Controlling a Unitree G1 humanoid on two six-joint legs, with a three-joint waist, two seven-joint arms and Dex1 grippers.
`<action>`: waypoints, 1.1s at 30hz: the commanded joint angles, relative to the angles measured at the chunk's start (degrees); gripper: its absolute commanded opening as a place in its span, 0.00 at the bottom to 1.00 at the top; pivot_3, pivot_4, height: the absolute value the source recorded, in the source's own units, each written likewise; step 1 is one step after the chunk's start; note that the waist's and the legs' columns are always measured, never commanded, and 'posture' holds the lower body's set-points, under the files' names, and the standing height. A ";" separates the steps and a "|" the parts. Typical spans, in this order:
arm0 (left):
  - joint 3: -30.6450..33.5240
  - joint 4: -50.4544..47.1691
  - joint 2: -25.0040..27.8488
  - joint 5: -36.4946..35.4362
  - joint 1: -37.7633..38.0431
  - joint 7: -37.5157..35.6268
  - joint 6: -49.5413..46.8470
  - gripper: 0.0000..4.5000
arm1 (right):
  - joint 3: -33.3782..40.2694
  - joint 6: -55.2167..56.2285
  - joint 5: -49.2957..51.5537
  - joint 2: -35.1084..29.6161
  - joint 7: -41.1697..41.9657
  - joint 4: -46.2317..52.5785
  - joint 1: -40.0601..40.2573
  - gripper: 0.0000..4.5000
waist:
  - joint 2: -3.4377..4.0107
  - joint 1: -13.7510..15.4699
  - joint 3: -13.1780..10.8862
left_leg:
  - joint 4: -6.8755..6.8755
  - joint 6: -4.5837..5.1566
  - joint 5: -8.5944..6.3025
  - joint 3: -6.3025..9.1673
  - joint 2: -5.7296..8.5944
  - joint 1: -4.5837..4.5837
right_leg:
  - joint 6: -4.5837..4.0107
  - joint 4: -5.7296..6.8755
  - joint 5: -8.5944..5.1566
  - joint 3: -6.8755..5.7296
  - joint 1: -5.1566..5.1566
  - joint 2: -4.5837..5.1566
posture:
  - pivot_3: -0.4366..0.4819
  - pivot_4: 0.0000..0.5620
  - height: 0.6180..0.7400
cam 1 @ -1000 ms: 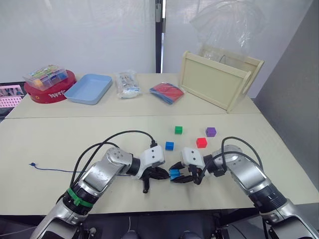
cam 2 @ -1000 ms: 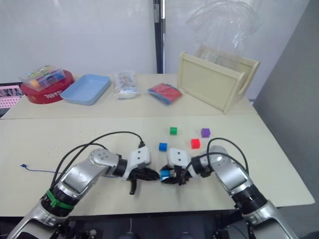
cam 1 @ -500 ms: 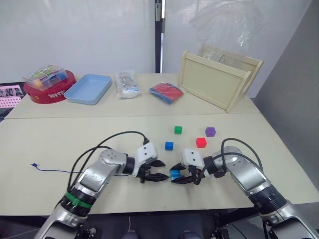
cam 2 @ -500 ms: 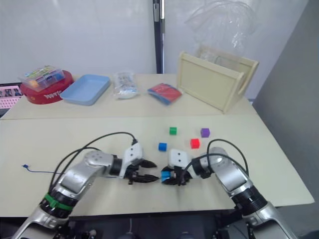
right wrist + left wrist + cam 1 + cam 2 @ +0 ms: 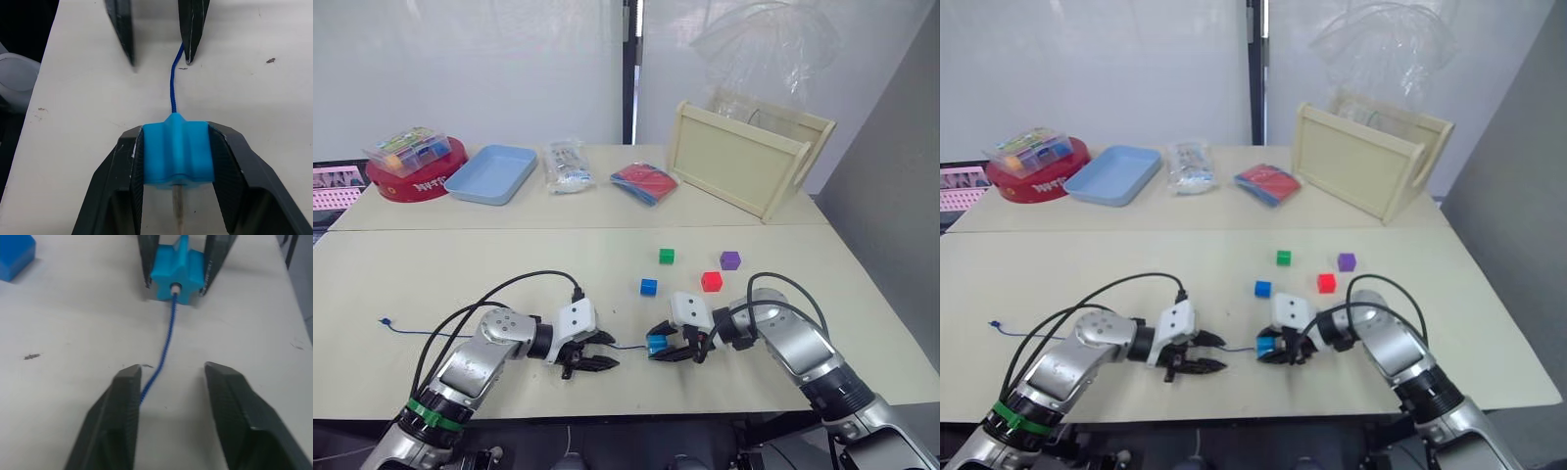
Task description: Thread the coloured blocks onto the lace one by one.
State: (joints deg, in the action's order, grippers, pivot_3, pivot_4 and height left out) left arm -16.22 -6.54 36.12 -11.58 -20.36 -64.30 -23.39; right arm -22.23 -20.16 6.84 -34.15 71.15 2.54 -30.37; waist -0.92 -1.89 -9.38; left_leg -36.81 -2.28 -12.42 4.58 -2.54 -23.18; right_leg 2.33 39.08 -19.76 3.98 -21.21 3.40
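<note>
Setting: pale beige tabletop [image 5: 431,274] made of two joined boards, white wall behind; grey panel at the robot's right
Writing: red round tin [image 5: 416,178] at the far left carries white lettering too small to read; a clear box of multicoloured pieces [image 5: 408,150] sits on top of it
Back row: light-blue tray [image 5: 493,173] beside the tin; then a clear packet [image 5: 566,165]; then a red-and-blue flat pack [image 5: 643,182]; then a cream wooden crate [image 5: 749,157] standing upright with clear plastic film above it
Loose blocks: green block [image 5: 666,256], purple block [image 5: 730,259], red block [image 5: 711,281] and blue block [image 5: 648,287] lie apart on the tabletop, just beyond the two grippers; nothing stands between them and the grippers
Light-blue block: cyan block [image 5: 178,154] pinched between the fingers [image 5: 234,181] of the right gripper [image 5: 674,350], low over the tabletop at near centre
Lace: dark-blue lace [image 5: 165,342] runs through the cyan block, its pale tip [image 5: 179,219] poking out on the right gripper's side; long axis roughly left-right across the tabletop; its far end [image 5: 383,320] lies well off to the robot's left
Left gripper: left gripper [image 5: 590,352] faces the right one, fingers [image 5: 123,404] spread; the lace passes beside one finger, contact uncertain
Black cables: loop over both forearms
</note>
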 commanded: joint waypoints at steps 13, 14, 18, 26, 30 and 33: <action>-2.35 -2.31 -5.28 -1.81 -0.58 1.30 -3.75 0.02 | 0.30 0.16 0.22 -0.23 0.00 1.27 -0.27 0.31 | 0.00 0.05 0.00 | -0.01 0.00 0.00 0.00 0.01 -0.01 | 0.00 0.00 0.00 0.00 0.01 0.01 | 0.48 0.27 1.00; -2.51 -2.56 -5.86 -1.69 -0.81 1.62 -4.03 0.02 | 0.31 0.12 0.25 -0.28 0.02 1.30 -0.24 0.31 | 0.00 0.05 0.00 | -0.01 0.00 0.00 0.00 0.01 -0.01 | 0.00 0.00 0.00 0.00 0.01 0.01 | 0.48 0.27 1.00; -2.46 -2.47 -8.31 -1.62 -2.51 3.64 -4.87 0.02 | 0.16 -0.15 0.25 -0.33 0.04 1.59 -0.04 0.31 | 0.00 0.08 0.00 | -0.01 0.00 0.00 0.00 0.01 -0.01 | 0.00 0.01 0.00 0.00 0.01 0.00 | 0.48 0.27 1.00; -1.48 -3.49 -7.64 -2.29 -3.33 3.85 -5.56 0.02 | -0.10 -0.57 0.18 -0.46 0.17 1.87 0.02 0.31 | 0.00 -0.04 0.00 | -0.01 0.00 0.00 0.01 0.00 -0.01 | 0.00 0.00 0.00 0.00 0.01 0.00 | 0.48 0.27 1.00; -1.14 -4.34 -7.07 -3.59 -3.41 3.57 -6.54 0.02 | 0.14 -1.69 0.62 -0.48 0.11 2.40 0.13 0.31 | 0.00 -0.05 0.00 | -0.01 0.00 0.00 0.01 0.00 -0.01 | 0.00 0.00 0.00 0.00 0.01 0.00 | 0.48 0.27 1.00; -0.19 -4.12 -6.66 -5.72 -4.83 2.49 -8.33 0.14 | 0.65 -1.78 0.42 -0.30 -0.99 2.33 0.74 0.53 | -0.01 -0.04 0.00 | -0.01 0.00 0.00 0.01 0.00 -0.01 | 0.00 0.00 0.00 0.00 0.01 0.00 | 0.48 0.27 1.00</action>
State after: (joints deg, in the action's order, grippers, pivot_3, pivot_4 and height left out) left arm -18.69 -8.83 29.18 -15.39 -23.70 -60.95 -31.17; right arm -22.15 -21.83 6.91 -34.34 70.68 3.28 -30.15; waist -0.92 -1.93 -9.38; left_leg -36.82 -2.28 -12.42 4.60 -2.54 -23.19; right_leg 2.33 39.08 -19.76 3.97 -21.20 3.40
